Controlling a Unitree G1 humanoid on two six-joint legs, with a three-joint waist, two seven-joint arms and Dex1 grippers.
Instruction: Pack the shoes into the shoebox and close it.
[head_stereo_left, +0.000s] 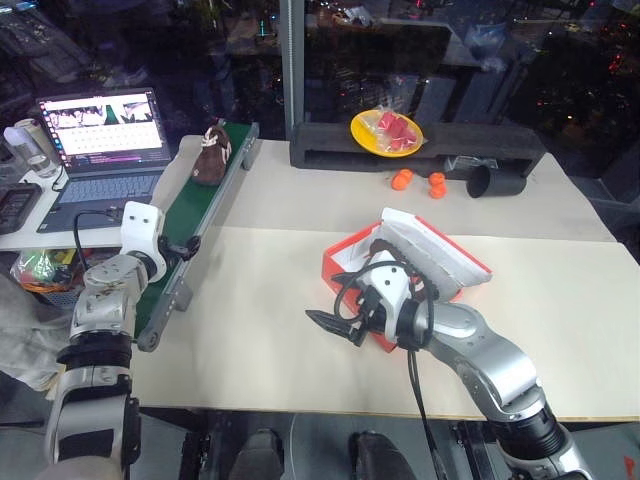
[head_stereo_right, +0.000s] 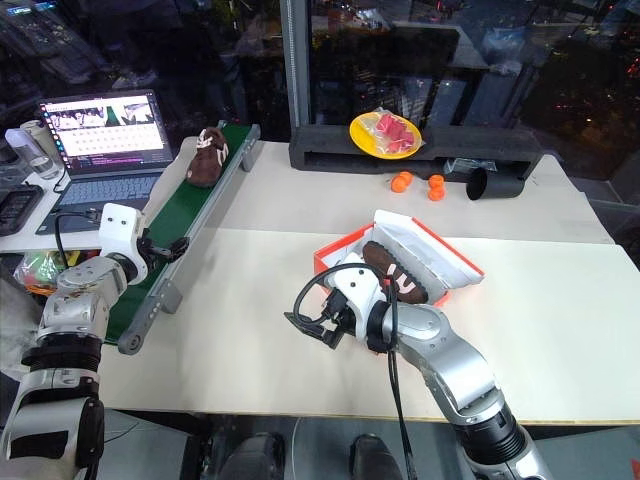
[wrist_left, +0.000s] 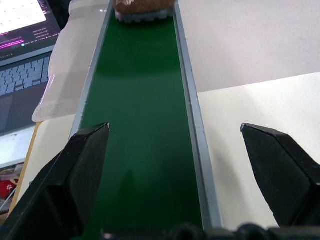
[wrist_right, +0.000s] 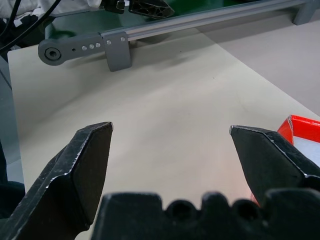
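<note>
The left gripper (wrist_left: 175, 131) hovers wide open over the green conveyor belt (wrist_left: 142, 125). The right gripper (wrist_right: 170, 132), also open and empty, hangs above bare table (wrist_right: 165, 95) beside the shoebox (head_stereo_right: 335, 255).

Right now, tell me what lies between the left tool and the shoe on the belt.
Only bare green belt lies between the left tool and the shoe, as seen in the left wrist view.

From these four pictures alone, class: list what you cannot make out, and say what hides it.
- Shoe on the conveyor: left wrist view, cut off by the picture's edge, only the sole end shows.
- Shoebox: left eye view, the right end effector and arm cover its inside, so the shoe in the box is hidden there.
- Laptop screen text: too small.
- Food on the yellow plate: too small to name.
</note>
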